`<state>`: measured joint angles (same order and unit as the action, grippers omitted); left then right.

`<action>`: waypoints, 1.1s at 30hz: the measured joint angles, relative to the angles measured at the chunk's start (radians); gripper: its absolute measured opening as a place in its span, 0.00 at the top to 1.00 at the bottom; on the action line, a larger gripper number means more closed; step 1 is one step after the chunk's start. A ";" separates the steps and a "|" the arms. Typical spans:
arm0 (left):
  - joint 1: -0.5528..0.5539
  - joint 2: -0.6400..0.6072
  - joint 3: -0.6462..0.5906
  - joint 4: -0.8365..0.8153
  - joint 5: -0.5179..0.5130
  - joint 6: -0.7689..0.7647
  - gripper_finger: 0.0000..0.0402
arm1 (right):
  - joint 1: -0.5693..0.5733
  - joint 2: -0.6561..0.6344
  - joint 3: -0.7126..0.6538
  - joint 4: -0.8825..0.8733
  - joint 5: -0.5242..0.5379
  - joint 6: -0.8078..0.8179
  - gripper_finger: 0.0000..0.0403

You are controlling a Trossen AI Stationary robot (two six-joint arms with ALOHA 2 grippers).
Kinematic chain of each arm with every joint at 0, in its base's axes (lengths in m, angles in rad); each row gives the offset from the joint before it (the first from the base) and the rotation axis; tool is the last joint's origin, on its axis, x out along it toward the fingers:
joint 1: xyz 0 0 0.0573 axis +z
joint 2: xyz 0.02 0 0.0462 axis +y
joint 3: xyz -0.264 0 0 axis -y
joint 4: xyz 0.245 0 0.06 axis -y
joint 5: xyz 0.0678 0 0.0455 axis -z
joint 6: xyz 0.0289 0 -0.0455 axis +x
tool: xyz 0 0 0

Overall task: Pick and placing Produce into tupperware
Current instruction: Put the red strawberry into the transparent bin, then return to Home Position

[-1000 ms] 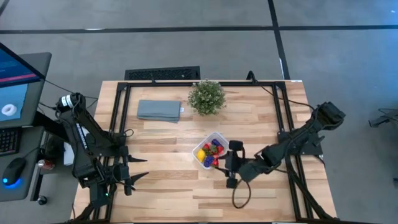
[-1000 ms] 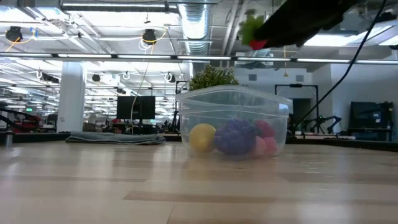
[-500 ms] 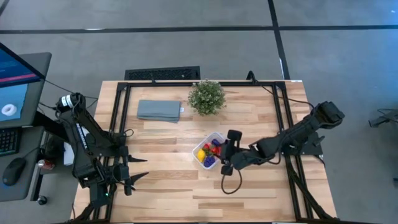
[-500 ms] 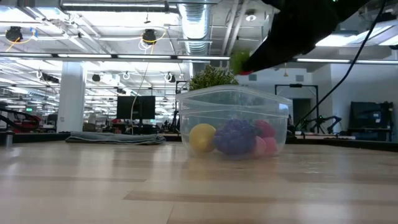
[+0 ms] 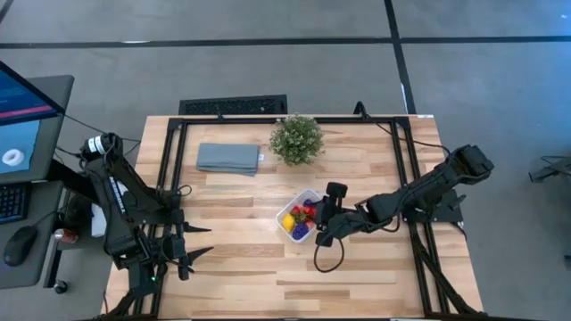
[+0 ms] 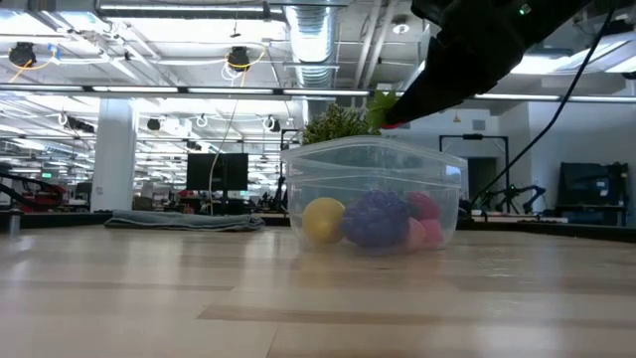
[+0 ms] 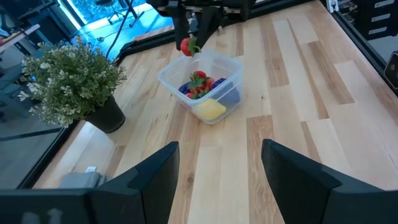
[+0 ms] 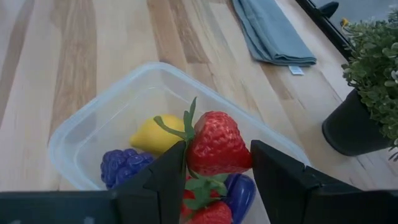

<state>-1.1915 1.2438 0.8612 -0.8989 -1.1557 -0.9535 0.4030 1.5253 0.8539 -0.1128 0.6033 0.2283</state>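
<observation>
Your right tool grips a red toy strawberry with green leaves just above the small clear plastic tupperware box on the desk. Lower it inside the rim before releasing, over the fruits already there. The left tool waits open, well apart.

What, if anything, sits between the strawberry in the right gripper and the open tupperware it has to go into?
Nothing visible. The right gripper holds the strawberry just above the lidless tupperware, with only the lemon and other produce lying inside below it.
</observation>
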 joint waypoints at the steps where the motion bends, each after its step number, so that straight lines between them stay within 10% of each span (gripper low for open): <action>1: 0.000 0.000 0.000 0.000 0.000 0.000 0.45 | 0.000 0.000 0.000 0.000 0.000 0.000 0.51; 33: 0.000 0.000 0.000 0.000 -0.004 0.000 0.45 | -0.019 0.000 0.000 -0.011 -0.003 0.009 0.43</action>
<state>-1.1915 1.2438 0.8612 -0.8989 -1.1602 -0.9540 0.3840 1.5253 0.8539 -0.1239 0.6006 0.2375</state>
